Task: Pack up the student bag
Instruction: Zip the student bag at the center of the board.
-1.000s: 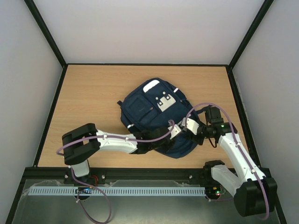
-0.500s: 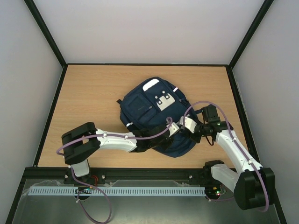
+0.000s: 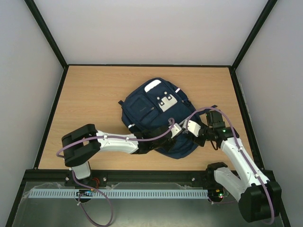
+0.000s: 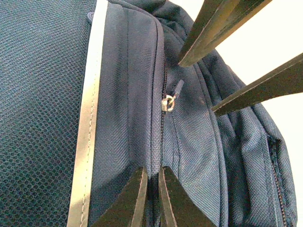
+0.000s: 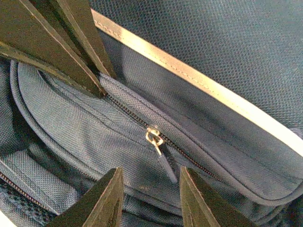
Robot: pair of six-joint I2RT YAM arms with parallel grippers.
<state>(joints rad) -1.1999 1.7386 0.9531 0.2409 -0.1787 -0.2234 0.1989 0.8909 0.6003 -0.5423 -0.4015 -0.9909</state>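
Observation:
The navy student bag (image 3: 150, 109) lies in the middle of the table, front patch up. My left gripper (image 3: 170, 134) reaches across its near side and is shut on a ridge of the bag's fabric (image 4: 156, 156) along the zip line, just below the metal zip pull (image 4: 167, 102). From the right, my right gripper (image 3: 188, 130) comes in open. Its fingertips stand either side of the zip pull's fabric tab (image 5: 165, 165) without touching it, and the right gripper (image 5: 149, 171) holds nothing. The left fingers (image 5: 71, 52) show at the top of the right wrist view.
A pale reflective stripe (image 4: 89, 118) runs alongside the zip. The bag's open compartment edge (image 5: 19, 189) shows beside the right fingers. The black table frame (image 3: 239, 104) and white walls enclose the wooden tabletop (image 3: 90, 99).
The right arm pushed a little toward the bag, then eased back, its jaws slightly narrower than before. The left gripper kept its grip on the bag fabric.

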